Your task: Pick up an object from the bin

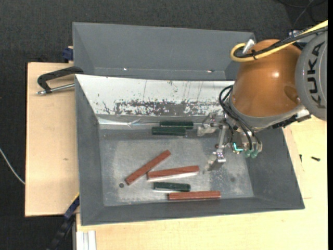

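Observation:
My gripper [208, 148] hangs over the right part of the bin, open, with nothing between its fingers. One fingertip [214, 164] stands just right of the end of a flat red-brown bar [173, 172]. The other fingertip [201, 130] is near the right end of a dark green bar [170, 131] that lies along the back wall. A second red-brown bar [148, 167] lies slantwise to the left, touching the first. Below them lie a short dark green bar [171, 186] and a third red-brown bar [194, 195].
A small dark speck [122, 185] lies on the bin floor at the front left. The arm's orange cover and cables hang over the bin's right rear corner. Bare floor stretches across the left part of the bin and to the right of the bars.

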